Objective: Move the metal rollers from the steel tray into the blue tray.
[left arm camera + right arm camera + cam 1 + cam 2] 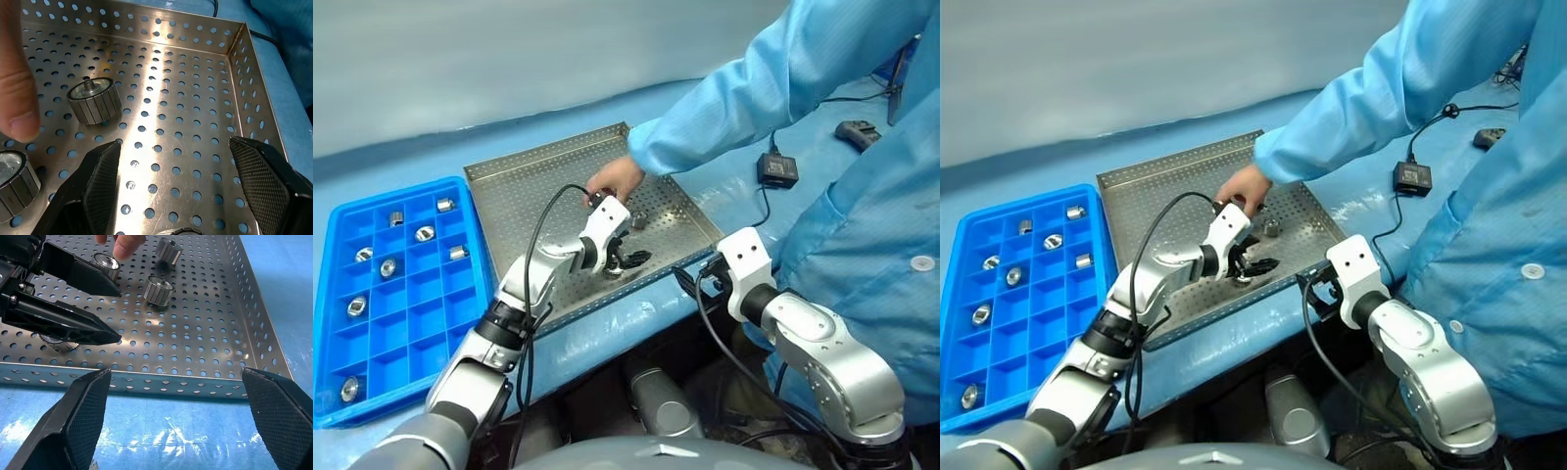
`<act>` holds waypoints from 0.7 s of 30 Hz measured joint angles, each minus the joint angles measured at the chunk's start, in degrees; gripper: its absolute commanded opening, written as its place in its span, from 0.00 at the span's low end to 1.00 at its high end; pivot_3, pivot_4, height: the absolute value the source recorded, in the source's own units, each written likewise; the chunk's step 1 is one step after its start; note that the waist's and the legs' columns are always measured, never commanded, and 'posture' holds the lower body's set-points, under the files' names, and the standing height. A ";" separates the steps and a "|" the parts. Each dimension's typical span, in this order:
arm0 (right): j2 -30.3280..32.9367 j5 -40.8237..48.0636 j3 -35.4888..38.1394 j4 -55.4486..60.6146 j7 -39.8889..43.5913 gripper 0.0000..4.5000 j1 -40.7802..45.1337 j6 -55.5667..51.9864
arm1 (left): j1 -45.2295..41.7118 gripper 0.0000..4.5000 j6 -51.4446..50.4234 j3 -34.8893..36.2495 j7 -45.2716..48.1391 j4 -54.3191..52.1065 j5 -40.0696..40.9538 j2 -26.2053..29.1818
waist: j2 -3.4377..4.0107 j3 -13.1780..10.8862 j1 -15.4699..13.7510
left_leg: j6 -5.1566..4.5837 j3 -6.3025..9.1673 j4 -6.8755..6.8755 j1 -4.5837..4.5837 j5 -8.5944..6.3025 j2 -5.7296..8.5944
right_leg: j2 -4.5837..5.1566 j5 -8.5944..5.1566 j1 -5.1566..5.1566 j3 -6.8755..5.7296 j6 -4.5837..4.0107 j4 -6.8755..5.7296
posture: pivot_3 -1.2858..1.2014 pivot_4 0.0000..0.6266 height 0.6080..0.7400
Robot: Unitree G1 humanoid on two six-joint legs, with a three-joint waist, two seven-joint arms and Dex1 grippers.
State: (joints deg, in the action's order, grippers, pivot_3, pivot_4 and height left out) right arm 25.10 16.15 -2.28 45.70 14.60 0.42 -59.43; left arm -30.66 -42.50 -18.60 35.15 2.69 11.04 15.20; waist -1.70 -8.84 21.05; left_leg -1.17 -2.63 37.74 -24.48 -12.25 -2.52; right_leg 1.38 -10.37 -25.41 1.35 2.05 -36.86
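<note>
Nearest, the right gripper (173,418) hangs over the blue tabletop (161,431) just outside the near rim of the large perforated steel tray (205,333), jaws spread wide and empty. Beyond that rim the left gripper (628,259) slants down over the tray floor, fingers apart, gripping nothing, one small ribbed silver metal roller (58,342) beneath it. Bare perforated floor lies open toward the right-hand rim. Further in, more rollers (159,290) stand beside a person's hand (615,179). Left of the steel tray, the bright blue gridded plastic tray (411,294) holds rollers in separate compartments.
</note>
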 measured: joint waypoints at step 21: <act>0.07 0.25 -0.08 -0.77 1.26 1.00 2.35 0.01 | 3.74 0.65 -2.36 -2.32 0.92 -2.99 -2.13 2.94 | 0.00 0.00 -0.34 | 0.00 -0.01 -0.17 0.03 0.00 0.02 | 0.06 -0.07 -0.04 0.14 0.14 0.02 | 0.36 0.24 1.00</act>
State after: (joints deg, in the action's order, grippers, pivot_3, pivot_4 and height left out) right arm 25.17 16.40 -2.36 44.93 15.85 2.77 -59.42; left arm -26.92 -44.85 -20.92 36.08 -0.30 8.91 18.14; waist -1.70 -8.84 20.71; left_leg -1.18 -2.64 37.57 -24.45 -12.25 -2.50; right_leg 1.44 -10.45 -25.45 1.49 2.19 -36.84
